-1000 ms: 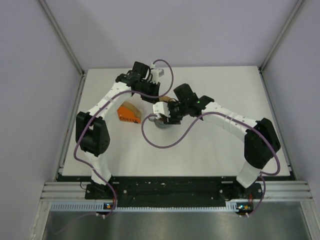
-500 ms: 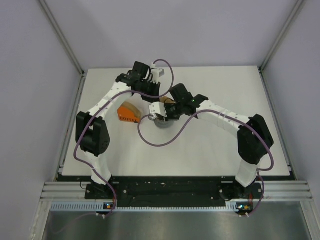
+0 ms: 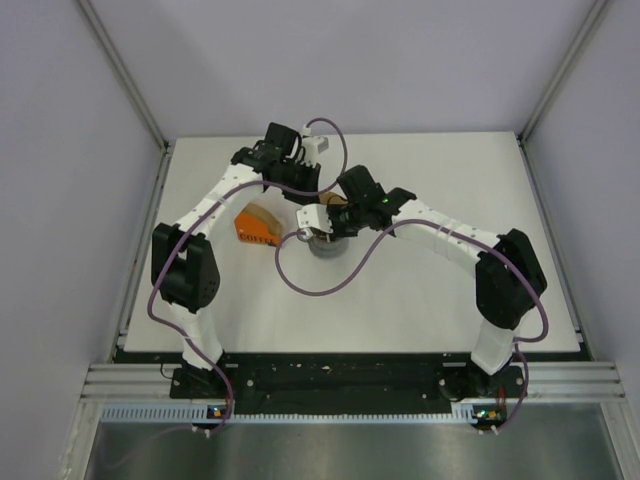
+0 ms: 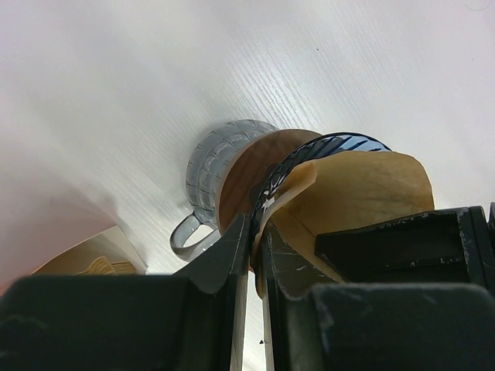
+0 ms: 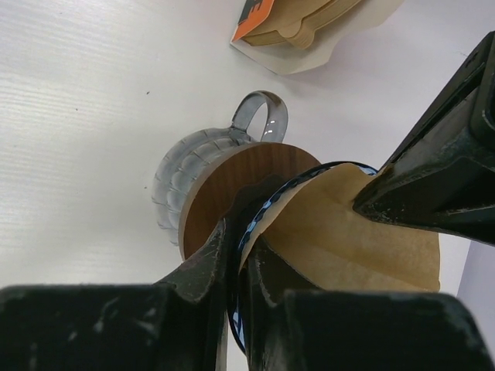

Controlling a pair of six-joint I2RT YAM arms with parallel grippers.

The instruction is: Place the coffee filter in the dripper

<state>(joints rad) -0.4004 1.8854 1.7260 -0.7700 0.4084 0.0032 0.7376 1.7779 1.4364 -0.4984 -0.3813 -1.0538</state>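
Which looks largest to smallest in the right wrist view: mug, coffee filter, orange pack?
1-2. grey mug and coffee filter: about alike. The filter sits nearer and is partly hidden, so no ranking.
3. orange filter pack: smallest, though cropped by the frame's top edge.

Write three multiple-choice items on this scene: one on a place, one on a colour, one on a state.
1. The dripper sits: A) on the mug; B) under the mug; C) on bare table.
2. The pack beside the mug is: A) green; B) orange; C) white.
3. The right fingers are: A) wide open; B) out of view; C) shut on the dripper's rim.
Key: 1 A, its blue rim rests over the mug's brown top; 2 B, its orange face shows; 3 C, they pinch rim and coffee filter together.
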